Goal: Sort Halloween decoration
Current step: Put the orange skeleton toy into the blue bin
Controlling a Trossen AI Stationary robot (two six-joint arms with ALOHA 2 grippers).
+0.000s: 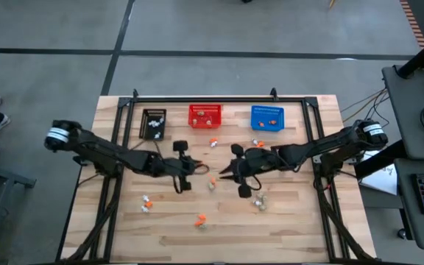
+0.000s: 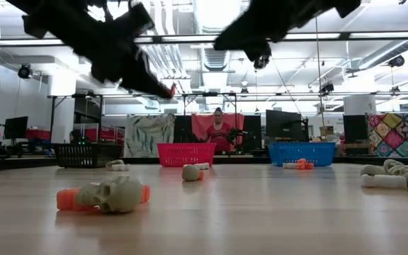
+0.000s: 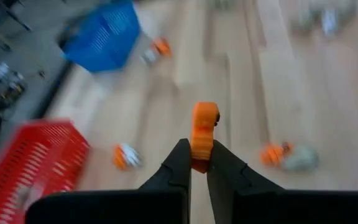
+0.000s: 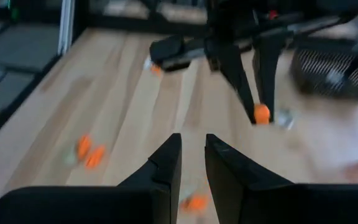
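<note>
Small orange, white and beige-grey Halloween trinkets lie scattered on the wooden table, among them a skull with orange pieces (image 2: pixel 112 195) near the front edge. My left gripper (image 3: pixel 197 163) hovers above the table's middle, shut on an orange trinket (image 3: pixel 204 124). My right gripper (image 4: pixel 193 152) hangs close by on the right and faces it. A narrow gap shows between its fingers, with nothing in it. The high view shows the left gripper (image 1: pixel 205 171) and the right gripper (image 1: pixel 225 177) nearly tip to tip. My left gripper pinches the orange trinket's lower end (image 3: pixel 199 158) between its two fingertips. Most of the trinket sticks out past the tips. The fingers slant downward from the table's left. The trinket (image 4: pixel 261 113) is lifted clear of the table.
A black basket (image 1: pixel 153 124), a red basket (image 1: pixel 205 116) and a blue basket (image 1: pixel 267 118) stand in a row along the far edge. More trinkets (image 1: pixel 258 200) lie at the front left (image 1: pixel 146 203), front middle (image 1: pixel 201 219) and below the right gripper.
</note>
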